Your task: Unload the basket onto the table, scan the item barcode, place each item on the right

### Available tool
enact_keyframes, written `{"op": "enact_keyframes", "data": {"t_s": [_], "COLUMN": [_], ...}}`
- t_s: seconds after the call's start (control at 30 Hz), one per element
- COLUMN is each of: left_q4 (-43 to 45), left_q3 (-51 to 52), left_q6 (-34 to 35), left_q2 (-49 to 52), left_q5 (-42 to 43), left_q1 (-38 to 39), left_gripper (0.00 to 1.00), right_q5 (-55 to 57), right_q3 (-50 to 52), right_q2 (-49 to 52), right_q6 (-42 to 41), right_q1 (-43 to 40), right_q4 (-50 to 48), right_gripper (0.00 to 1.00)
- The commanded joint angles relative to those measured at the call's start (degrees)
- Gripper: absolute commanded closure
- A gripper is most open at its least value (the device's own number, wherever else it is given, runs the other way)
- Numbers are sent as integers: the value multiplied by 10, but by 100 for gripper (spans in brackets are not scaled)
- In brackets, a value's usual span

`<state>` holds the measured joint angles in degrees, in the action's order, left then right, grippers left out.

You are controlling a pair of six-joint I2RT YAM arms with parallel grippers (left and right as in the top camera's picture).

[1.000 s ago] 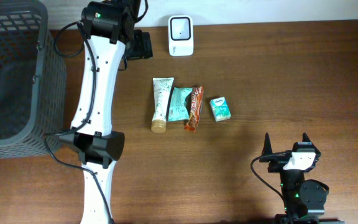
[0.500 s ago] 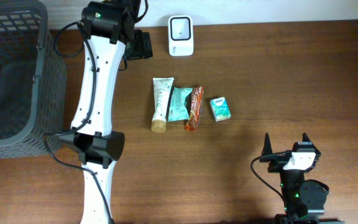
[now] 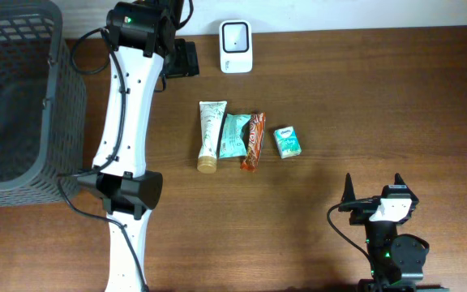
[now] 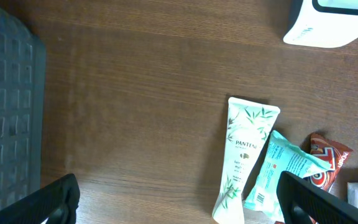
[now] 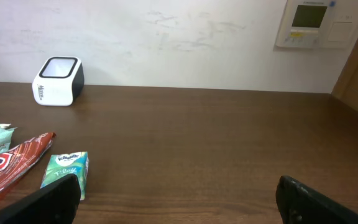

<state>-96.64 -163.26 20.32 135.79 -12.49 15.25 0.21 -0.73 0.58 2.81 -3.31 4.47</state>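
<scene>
Left arm (image 3: pixel 128 105) outstretched — hand (image 4: pixel 179 194) spread wide.

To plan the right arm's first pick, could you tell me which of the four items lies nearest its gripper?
The small green pack, at the row's end beside the red wrapper; tube and teal packet lie farther from the right gripper.

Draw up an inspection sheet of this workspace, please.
Surface: brown wooden table.
Job's things: white scanner at the far edge; tube, teal packet, red wrapper and small box in a row mid-table.
Clutter: nothing seen.
Pincers: left pincer open, empty, near the scanner; right pincer open, empty, at the near edge.
Cables: black cables on the left arm and right arm.
Surroundings: grey basket beside the left arm; white wall with a control panel.
</scene>
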Motion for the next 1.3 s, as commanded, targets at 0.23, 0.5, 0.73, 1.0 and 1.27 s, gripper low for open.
{"op": "enact_keyframes", "data": {"t_s": [0.23,0.5,0.73,1.0,1.27], "left_q4": [-1,-1,-1,-1,-1], "left_q3": [5,5,5,5,5], "left_q6": [-9,-9,-9,-9,-9], "left_q2": [-5,-5,-5,-5,-5], "left_q5": [-8,-8,-8,-8,-8], "left_q1": [-45,-45,-45,-45,-45], "left_gripper": [1,1,1,1,1], "right_q5": [5,-346,-472,-389,-461], "right_q3": [4,4,4,-100,-494], "right_q2": [-4,-4,-4,22,334], "right_q6": [-1,-241,-428,-364,30], "right_q1": [3,3,3,3,3], "right_q4": [2,-78,-279,-426,91], "right_gripper": [1,1,1,1,2]}}
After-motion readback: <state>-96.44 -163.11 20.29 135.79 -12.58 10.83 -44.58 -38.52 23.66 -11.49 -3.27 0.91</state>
